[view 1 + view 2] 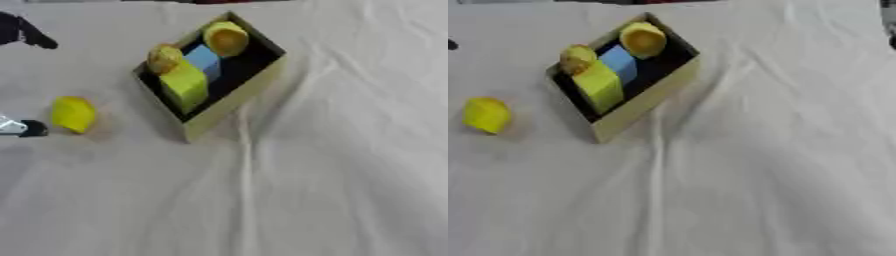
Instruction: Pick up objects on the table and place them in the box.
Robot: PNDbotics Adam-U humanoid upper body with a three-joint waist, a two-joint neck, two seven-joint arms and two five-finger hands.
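Left eye view: box (229, 109) held a yellow-green block (185, 85), blue block (204, 60) and two yellow pieces. Left of box lay a yellow object (73, 114); beside it, left hand (21, 127), fingers' state indiscernible.
Right eye view: a dark fingertip showed at the left edge.

Stereo head pair, downward over box (229, 102)
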